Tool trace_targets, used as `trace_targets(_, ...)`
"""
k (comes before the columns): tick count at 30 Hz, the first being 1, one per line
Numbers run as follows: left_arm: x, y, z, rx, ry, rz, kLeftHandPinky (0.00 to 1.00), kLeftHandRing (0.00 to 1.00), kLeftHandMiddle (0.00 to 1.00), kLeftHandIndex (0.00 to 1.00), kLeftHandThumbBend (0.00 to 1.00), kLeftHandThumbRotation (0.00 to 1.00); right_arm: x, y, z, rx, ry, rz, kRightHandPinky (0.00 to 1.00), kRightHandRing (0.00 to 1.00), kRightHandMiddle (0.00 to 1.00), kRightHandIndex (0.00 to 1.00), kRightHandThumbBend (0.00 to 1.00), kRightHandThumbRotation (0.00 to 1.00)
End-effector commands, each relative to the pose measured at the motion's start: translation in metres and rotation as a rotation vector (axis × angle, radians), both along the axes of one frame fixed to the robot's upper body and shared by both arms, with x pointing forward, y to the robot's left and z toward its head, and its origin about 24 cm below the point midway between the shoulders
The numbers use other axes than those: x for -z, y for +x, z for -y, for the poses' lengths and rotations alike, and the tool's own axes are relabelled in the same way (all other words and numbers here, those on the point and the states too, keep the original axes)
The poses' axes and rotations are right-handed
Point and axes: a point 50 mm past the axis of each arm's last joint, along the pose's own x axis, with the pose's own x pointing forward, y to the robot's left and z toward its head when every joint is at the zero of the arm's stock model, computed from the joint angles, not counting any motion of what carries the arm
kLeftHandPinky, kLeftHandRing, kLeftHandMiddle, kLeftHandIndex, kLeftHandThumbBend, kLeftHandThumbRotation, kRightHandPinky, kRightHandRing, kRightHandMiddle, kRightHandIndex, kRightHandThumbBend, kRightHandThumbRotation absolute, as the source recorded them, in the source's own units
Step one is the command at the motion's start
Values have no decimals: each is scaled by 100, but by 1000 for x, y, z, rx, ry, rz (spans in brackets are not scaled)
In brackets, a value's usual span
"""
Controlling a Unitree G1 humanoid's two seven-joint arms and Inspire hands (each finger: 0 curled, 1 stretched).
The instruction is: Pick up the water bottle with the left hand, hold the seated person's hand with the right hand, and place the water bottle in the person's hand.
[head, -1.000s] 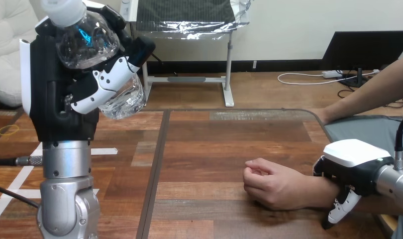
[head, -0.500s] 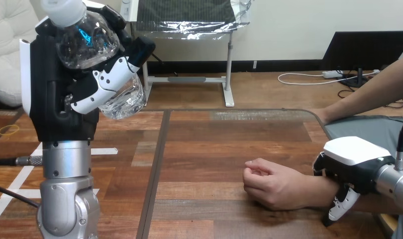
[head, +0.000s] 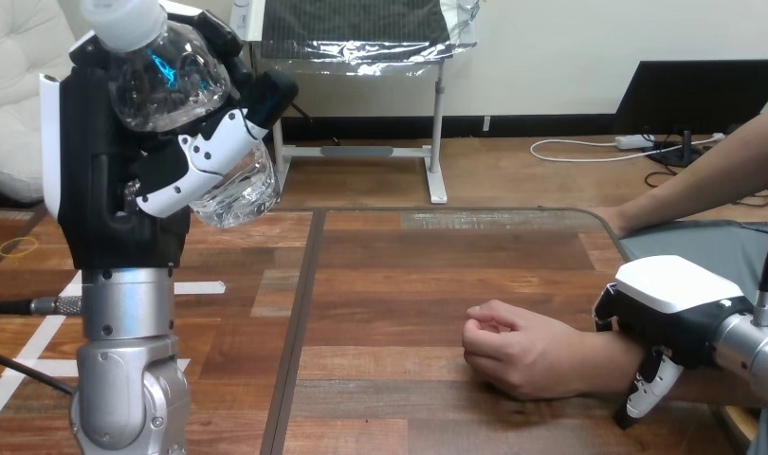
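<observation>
Head view: the left hand (head: 105, 180) is raised at the upper left, fingers (head: 205, 156) wrapped round the bottle (head: 176, 90) — cap up toward 11 o'clock, base toward 5. The person's hand (head: 513, 353) rests on the table (head: 390, 284) as a loose fist, at 4 o'clock from the bottle and well apart. The right hand (head: 669, 294) has closed round the person's wrist (head: 603, 365). The carry likely runs down toward 4 o'clock — and the fist must open first.

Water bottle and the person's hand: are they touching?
Apart. Head view: the left hand holds the water bottle up at left; the person's hand rests on the table.
</observation>
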Motion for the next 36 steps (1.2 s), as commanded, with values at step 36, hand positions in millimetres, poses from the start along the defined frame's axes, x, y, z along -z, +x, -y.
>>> trace_targets(36,-9,4,2,6,-24,47,23,29,35,40,62,0,14,-2,-10,16,103,27,9,15,24,28,88,0)
